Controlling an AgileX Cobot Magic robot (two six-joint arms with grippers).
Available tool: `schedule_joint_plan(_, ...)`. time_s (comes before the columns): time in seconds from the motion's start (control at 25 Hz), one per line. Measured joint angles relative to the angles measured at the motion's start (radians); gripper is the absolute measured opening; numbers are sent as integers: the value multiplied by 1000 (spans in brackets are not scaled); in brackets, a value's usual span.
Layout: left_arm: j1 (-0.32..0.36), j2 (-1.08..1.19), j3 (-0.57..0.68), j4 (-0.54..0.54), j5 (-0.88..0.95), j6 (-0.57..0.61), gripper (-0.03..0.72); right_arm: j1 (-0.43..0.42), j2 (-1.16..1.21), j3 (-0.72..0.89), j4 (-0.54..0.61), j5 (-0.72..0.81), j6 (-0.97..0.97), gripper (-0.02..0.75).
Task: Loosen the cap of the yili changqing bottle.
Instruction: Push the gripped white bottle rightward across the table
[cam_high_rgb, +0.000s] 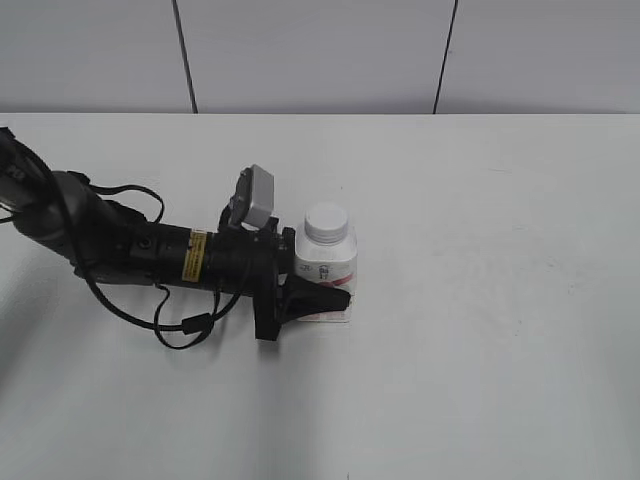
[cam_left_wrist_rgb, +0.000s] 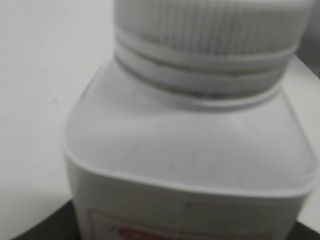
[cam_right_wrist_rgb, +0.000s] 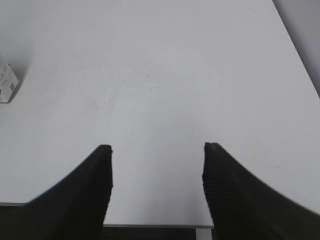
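The yili changqing bottle stands upright on the white table, a small squat white bottle with a pink-red label. Its ribbed white cap is on the neck. My left gripper reaches in from the left and is shut on the bottle's lower body, below the cap. In the left wrist view the bottle fills the frame, with the cap at the top. My right gripper is open and empty over bare table. It does not show in the exterior view. The bottle's corner shows far to its left.
The left arm with its cables lies low across the left of the table. A grey panelled wall stands behind the far edge. The table's near edge shows under the right gripper.
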Motion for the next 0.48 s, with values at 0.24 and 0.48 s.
schedule_joint_plan(0.24,10,13,0,11,6,3,382,0,0,0,0,0,0,461)
schedule_joint_plan(0.48,10,13,0,14,6,4,380,0,0,0,0,0,0,461)
